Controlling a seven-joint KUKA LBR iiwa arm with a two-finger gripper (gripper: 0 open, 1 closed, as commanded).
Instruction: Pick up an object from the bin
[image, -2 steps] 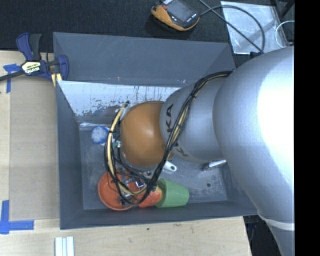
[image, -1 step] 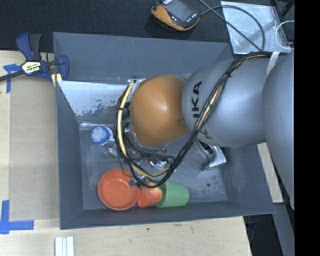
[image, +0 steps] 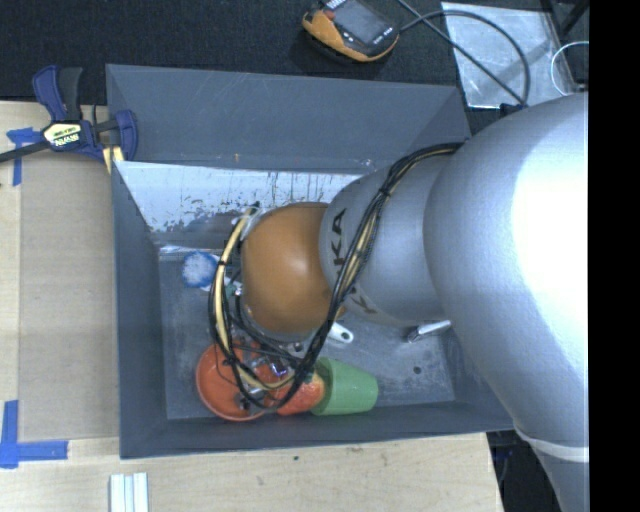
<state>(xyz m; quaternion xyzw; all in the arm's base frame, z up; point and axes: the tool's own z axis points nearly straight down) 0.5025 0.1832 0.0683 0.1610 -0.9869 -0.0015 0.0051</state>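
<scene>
Grey bin (image: 140, 330) holds an orange dish (image: 212, 388) and green cup (image: 352, 390) under the wrist (image: 285, 280); jaws hidden, opening cannot be told.

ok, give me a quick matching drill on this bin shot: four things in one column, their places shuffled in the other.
Things:
1. green cup
2. orange dish
3. small blue thing
4. orange wrist cover

Places:
A. upper left of the bin floor, near the scratched back wall
B. over the middle of the floor, on the arm
C. lower edge of the floor, right of the cables
D. lower left corner of the floor, partly under the cables

Pairs: 1-C; 2-D; 3-A; 4-B.
</scene>
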